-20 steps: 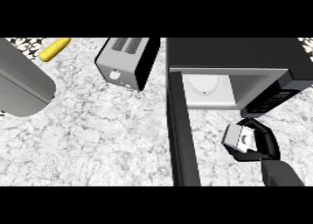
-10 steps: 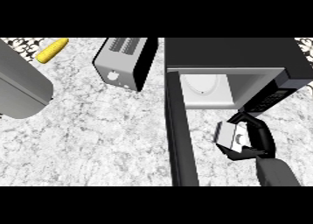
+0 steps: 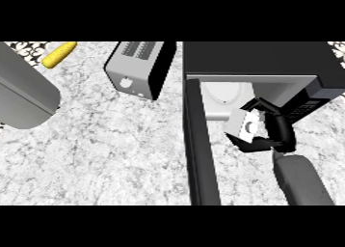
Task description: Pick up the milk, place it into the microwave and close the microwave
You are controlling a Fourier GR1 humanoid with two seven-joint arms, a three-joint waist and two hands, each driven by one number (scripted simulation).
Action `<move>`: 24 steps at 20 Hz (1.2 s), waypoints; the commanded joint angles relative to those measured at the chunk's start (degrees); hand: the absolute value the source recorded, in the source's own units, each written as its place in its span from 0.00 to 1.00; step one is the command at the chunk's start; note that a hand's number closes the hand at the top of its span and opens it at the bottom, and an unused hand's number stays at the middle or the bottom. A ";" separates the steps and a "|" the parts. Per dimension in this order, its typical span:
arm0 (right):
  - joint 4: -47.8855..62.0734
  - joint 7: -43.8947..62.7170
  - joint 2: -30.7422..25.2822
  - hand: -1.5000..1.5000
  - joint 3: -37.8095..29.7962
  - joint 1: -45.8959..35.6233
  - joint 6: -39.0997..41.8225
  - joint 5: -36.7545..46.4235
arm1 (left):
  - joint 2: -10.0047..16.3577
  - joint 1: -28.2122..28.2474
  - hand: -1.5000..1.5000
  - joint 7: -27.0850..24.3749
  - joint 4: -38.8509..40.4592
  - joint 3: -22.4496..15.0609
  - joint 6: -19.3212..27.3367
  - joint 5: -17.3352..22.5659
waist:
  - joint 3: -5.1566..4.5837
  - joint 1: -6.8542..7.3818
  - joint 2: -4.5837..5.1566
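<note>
Head view: the right hand [image 3: 278, 131] comes in from the lower edge, its black fingers curled round the milk [image 3: 245, 126], clamped on it. The milk is tilted, at the mouth of the microwave [image 3: 260, 60], just right of the open door [image 3: 201, 154], which shows edge-on. A white plate [image 3: 221, 94] lies inside. On the counter [image 3: 118, 144], a toaster [image 3: 136, 67] stands just left of the microwave, with a yellow corn cob [image 3: 59, 54] farther left. A large grey shape [image 3: 19, 96] at the left edge is perhaps the left forearm.
</note>
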 commanded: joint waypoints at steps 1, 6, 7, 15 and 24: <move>-2.79 7.50 1.49 1.00 1.94 -4.28 -6.75 4.78 | -1.39 1.17 0.00 -1.96 -0.13 1.64 -2.67 0.78 | -0.02 0.28 -0.05; 10.53 11.83 2.67 1.00 1.82 -17.62 -12.28 10.87 | -1.75 0.57 0.00 -1.70 0.25 -1.18 -1.56 -1.39 | 0.00 1.13 0.26; 15.76 9.53 1.45 1.00 0.19 -20.57 -12.08 10.98 | -1.21 -0.45 0.00 -2.04 2.14 1.81 -2.94 -0.58 | 0.03 1.48 0.43; 35.63 3.03 2.26 1.00 -4.22 -31.19 -22.66 14.23 | -0.02 -4.10 0.00 0.88 1.50 -0.14 -1.69 -1.43 | 0.09 2.12 0.96; 45.12 1.00 -3.46 1.00 -8.33 -39.88 -31.34 14.99 | 0.10 -6.80 0.00 -0.60 5.03 0.06 -2.44 -2.60 | 0.14 4.55 2.28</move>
